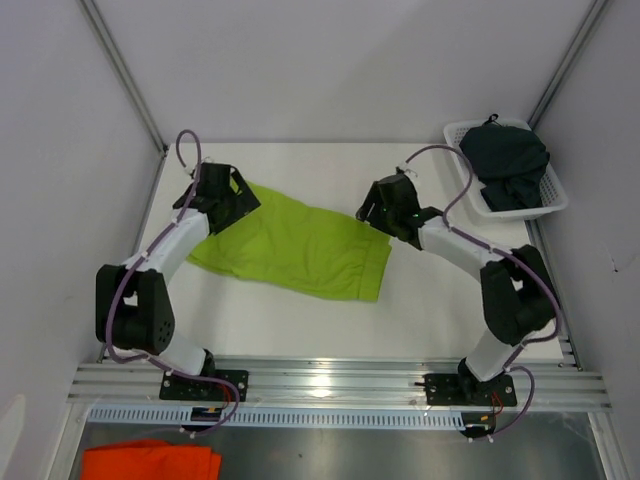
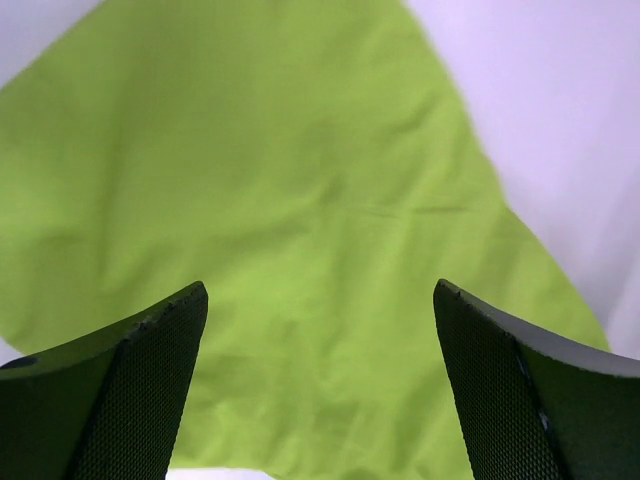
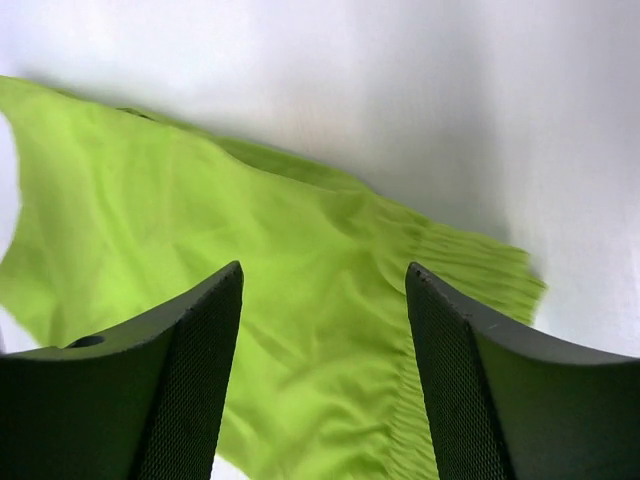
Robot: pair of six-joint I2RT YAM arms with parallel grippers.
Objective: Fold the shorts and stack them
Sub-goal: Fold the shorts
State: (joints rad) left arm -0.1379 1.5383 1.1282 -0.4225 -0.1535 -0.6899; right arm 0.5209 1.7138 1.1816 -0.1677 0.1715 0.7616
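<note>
Fabric is seen in the top external view as the lime green shorts (image 1: pixel 300 245), spread flat on the table (image 1: pixel 300 325), with the long axis running from the far left down to the near right. The left claw (image 1: pixel 228 203) is held over the far-left end and the right claw (image 1: pixel 380 212) over the right end, so the garment is bracketed between them and each end is best reached by the arm on its own side. The dark shorts (image 1: pixel 505 160) are heaped in the basket (image 1: pixel 556 196) at the far right corner, well apart from the green pair and nearer the right arm. In the left wrist view, the left claw (image 2: pixel 320 300) is shown spread wide with nothing gripped, and the lime green shorts (image 2: pixel 280 180) are laid out directly below and ahead of it. In the right wrist view, the right claw (image 3: pixel 325 275) is likewise parted and empty, the lime green shorts (image 3: pixel 200 230) are seen beneath it, and the gathered waistband (image 3: pixel 470 265) is found just to its right. The coming fold is judged to depend on both ends being pinched along that one axis.
</note>
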